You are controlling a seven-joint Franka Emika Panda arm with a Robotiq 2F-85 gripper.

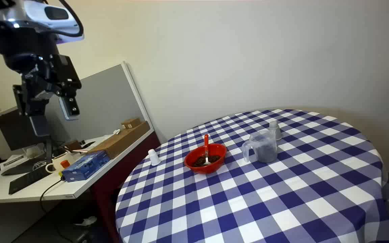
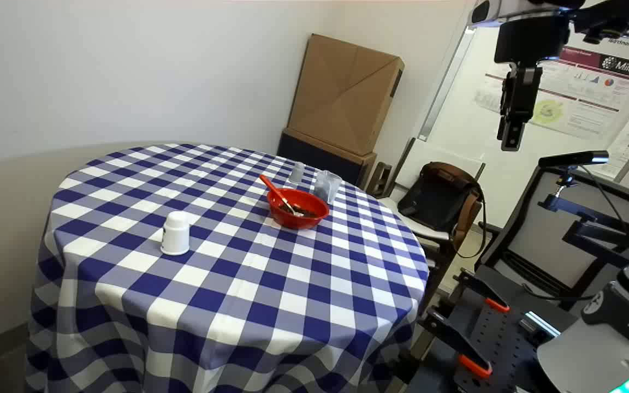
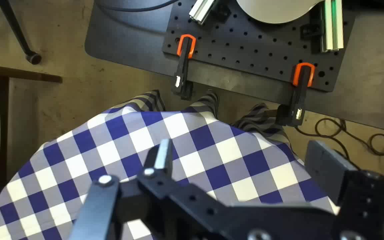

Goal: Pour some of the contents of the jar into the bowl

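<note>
The jar (image 1: pixel 264 149) is a transparent greyish jug with a handle and dark contents, standing upright on the checkered table; it also shows in an exterior view (image 2: pixel 326 188), partly behind the bowl. The red bowl (image 1: pixel 199 169) sits beside it, apart in one line of sight, with dark bits and a utensil inside; it also shows here (image 2: pixel 292 221). The utensil's red-orange handle (image 1: pixel 206 143) sticks up. My gripper (image 1: pixel 56 123) is open and empty, high up and away from both; it also shows here (image 2: pixel 511 144). In the wrist view its fingers (image 3: pixel 242 160) are wide apart; jar and bowl are out of view.
A slimmer clear container (image 1: pixel 275 131) stands near the jar. A small white item (image 2: pixel 176 234) stands on the checkered cloth (image 2: pixel 238 305). A desk with a blue box (image 1: pixel 85 165) is beside the table. Orange-tipped clamps (image 3: pixel 302 90) hold the robot's base plate near the table edge.
</note>
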